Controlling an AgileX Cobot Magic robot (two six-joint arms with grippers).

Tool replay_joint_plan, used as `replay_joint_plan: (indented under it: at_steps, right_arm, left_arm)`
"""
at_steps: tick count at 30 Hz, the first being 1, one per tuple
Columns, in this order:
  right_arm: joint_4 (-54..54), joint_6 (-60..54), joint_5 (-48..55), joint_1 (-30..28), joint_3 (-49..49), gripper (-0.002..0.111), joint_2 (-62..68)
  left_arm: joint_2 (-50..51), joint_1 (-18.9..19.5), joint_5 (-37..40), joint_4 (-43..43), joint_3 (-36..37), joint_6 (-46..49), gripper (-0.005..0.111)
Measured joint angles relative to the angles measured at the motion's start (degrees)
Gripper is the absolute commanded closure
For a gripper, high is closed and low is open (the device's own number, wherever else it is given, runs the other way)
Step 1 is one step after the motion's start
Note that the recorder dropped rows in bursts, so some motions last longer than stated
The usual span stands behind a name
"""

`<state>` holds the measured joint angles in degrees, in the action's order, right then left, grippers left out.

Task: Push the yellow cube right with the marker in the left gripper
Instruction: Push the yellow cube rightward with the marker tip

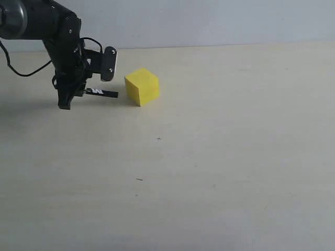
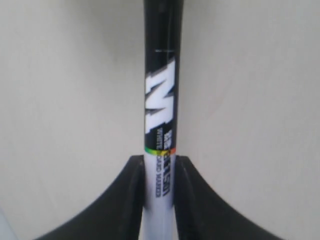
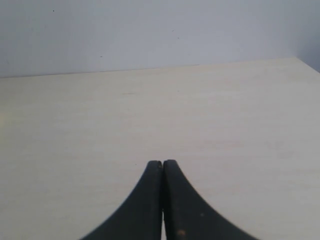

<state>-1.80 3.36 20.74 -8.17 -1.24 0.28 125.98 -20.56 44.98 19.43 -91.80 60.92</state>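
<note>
1. Yellow cube (image 1: 142, 87) sits on the pale worktop (image 1: 220, 157) a little left of centre in the exterior view. One vertical edge is turned toward the camera, so two side faces and the top face show.
2. The left end effector (image 1: 75, 97) stands just to the left of the cube, pointing down at the worktop. Black cables loop off the arm behind it.
3. That end effector is clamped narrow on the marker (image 1: 103, 93). In the left wrist view its two black fingers (image 2: 131, 200) press against either side of the white barrel.
4. The marker sticks out sideways from the fingers toward the cube, roughly level and low over the worktop.
5. Its black end points at the cube's left face. A narrow strip of worktop shows between them in the exterior view, so the two are near but apart.
6. The marker's black part carries a large white letter print, with smaller print on the white barrel by the fingers.
7. The right end effector (image 3: 162, 164) shows only in its own wrist view. Its fingers are pressed together tip to tip, over plain worktop with a pale wall behind.
</note>
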Motion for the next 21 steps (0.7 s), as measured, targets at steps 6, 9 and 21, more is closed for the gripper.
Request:
replay_joint_plan:
  at_steps: [6, 9, 21]
  right_arm:
    - [0.0, 0.0, 0.0, 0.0, 0.0, 0.108, 0.0]
    - [0.0, 0.0, 0.0, 0.0, 0.0, 0.108, 0.0]
    - [0.0, 0.0, 0.0, 0.0, 0.0, 0.108, 0.0]
  left_arm:
    - [0.0, 1.6, -2.9, 1.5, 0.0, -2.2, 0.107]
    - [0.1, 1.6, -7.8, 0.9, 0.0, -4.0, 0.107]
    - [1.9, -7.0, -7.3, 3.4, -0.5, -9.6, 0.107]
